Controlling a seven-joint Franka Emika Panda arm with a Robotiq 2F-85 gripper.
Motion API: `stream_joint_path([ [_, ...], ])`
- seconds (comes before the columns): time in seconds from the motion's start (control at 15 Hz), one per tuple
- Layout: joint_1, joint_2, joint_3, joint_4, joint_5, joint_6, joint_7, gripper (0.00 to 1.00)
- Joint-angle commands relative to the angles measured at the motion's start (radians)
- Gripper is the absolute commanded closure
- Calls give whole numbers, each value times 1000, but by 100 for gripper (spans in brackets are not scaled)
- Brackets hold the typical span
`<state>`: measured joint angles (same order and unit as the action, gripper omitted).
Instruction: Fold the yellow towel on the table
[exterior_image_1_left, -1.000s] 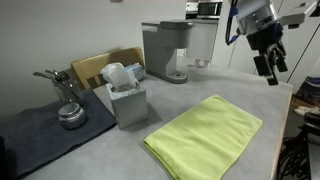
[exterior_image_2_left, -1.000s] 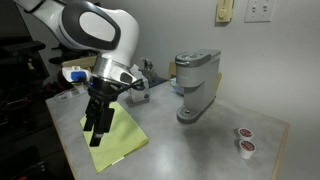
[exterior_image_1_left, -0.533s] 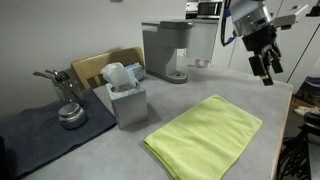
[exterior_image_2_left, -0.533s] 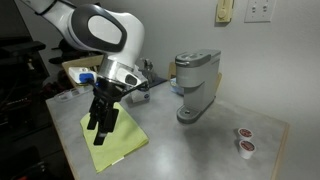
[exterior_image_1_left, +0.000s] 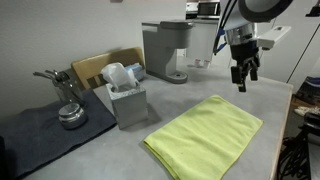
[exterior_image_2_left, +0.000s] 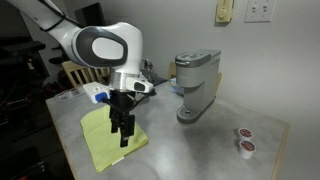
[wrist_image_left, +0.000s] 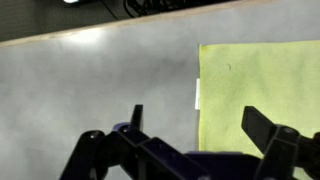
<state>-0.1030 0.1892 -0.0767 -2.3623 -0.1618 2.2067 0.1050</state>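
The yellow towel (exterior_image_1_left: 205, 135) lies flat on the light grey table (exterior_image_1_left: 120, 150), folded once with a doubled edge. It also shows in an exterior view (exterior_image_2_left: 105, 145) and in the wrist view (wrist_image_left: 262, 80). My gripper (exterior_image_1_left: 241, 80) hangs open and empty above the towel's far edge. In an exterior view (exterior_image_2_left: 124, 135) it is in front of the towel. In the wrist view my jaws (wrist_image_left: 195, 115) are spread wide over the towel's edge, where a small white tag (wrist_image_left: 195, 95) sticks out.
A grey coffee machine (exterior_image_1_left: 165, 50) stands at the back. A grey tissue box (exterior_image_1_left: 127, 98) stands left of the towel. A dark grey mat (exterior_image_1_left: 45, 130) carries a metal item (exterior_image_1_left: 68, 110). Two small pods (exterior_image_2_left: 243, 140) lie on the table's far side.
My gripper has moved down and across, over the towel's far edge, and has turned. The towel has not moved.
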Motion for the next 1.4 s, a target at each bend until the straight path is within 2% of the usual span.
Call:
stream_joint_path([
  [0.0,-1,92,-23,-9,6,181,7,0],
  [0.2,-5,166,-37,8,35,269,9,0],
  [0.53,7,178,-44,8,46,261,1,0],
  [1.07,-91,232,40,40,232,284,-355,0],
  [1.33,-170,268,95,73,330,271,-580,0],
])
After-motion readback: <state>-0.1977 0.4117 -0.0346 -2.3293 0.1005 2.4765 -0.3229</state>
